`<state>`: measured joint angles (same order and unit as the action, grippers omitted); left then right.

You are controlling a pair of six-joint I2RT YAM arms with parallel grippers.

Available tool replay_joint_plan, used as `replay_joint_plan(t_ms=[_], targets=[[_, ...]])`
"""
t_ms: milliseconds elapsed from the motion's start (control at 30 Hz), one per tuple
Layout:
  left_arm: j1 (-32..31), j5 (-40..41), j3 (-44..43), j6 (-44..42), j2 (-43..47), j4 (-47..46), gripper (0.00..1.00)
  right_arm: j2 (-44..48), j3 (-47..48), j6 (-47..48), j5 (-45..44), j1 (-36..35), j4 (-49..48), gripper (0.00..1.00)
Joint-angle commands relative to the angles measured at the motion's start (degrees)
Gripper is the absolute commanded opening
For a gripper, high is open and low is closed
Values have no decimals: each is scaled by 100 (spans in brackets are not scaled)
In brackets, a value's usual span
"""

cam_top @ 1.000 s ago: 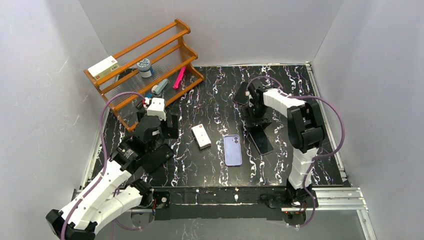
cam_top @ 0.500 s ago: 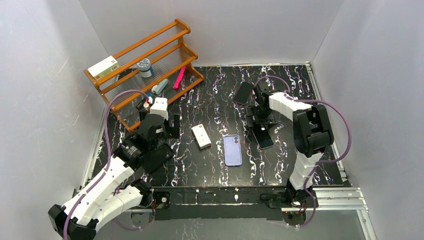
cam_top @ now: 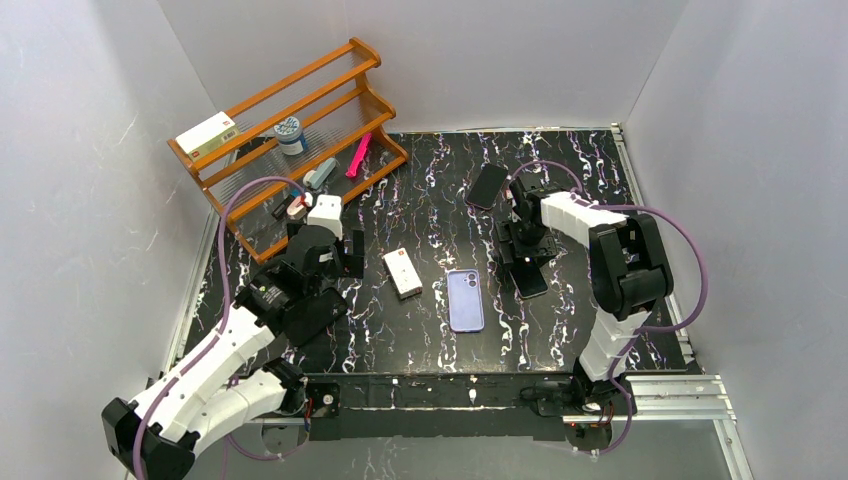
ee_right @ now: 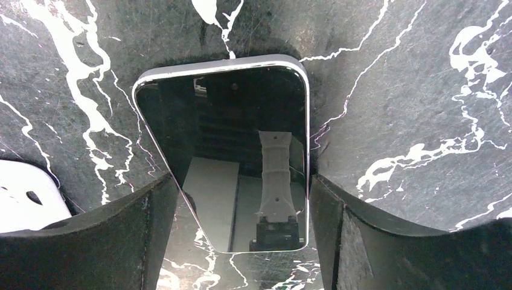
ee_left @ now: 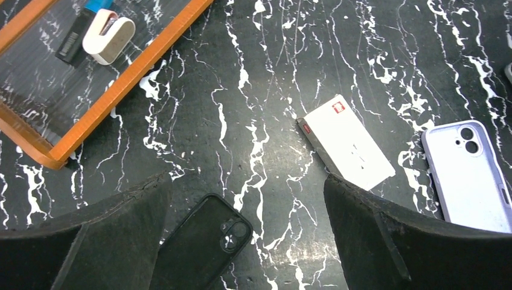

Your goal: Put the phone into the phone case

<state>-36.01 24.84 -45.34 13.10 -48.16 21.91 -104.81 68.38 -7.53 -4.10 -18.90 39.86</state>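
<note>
Fingers [ee_right: 121,235] of the right gripper [ee_right: 240,181] stand one on each side of the phone [ee_right: 223,109], right next to its long edges, likely so they can squeeze it and pick it up. They are far apart, and I cannot tell if they press on it yet. The phone lies flat, screen up, on the table [ee_right: 392,72]. The lilac case [ee_left: 468,175] lies near it and is probably its new home. The left gripper [ee_left: 247,187] hangs with its fingers wide apart and holds nothing, above a black case [ee_left: 205,241] and near a white box [ee_left: 347,142].
</note>
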Motion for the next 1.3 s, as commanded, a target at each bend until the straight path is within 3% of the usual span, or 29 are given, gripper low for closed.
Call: replay_joint_plan(t_ms=[0, 133, 200, 467, 633, 900, 1267], targets=[[24, -339, -77, 240, 12, 61, 92, 74, -109, -25, 95, -122, -223, 79], [24, -924, -65, 849, -137, 91, 89, 184, -8, -413, -97, -240, -21, 59], [24, -1266, 49, 1122, -320, -16, 87, 343, -6, -734, -186, -286, 88, 54], [15, -2306, 93, 1685, -989, -383, 75, 1287, -264, -1586, 374, -530, 328, 52], [2, -2737, 52, 1982, -1230, -665, 71, 1716, -607, -2143, 1273, -753, 45, 46], [-11, -2804, 286, 2254, -1264, -810, 68, 1841, -635, -3086, 2021, -1585, -568, 44], [-7, -2738, 455, 2308, -968, -721, 67, 1616, -857, -3725, 1918, -2072, -1140, 45]])
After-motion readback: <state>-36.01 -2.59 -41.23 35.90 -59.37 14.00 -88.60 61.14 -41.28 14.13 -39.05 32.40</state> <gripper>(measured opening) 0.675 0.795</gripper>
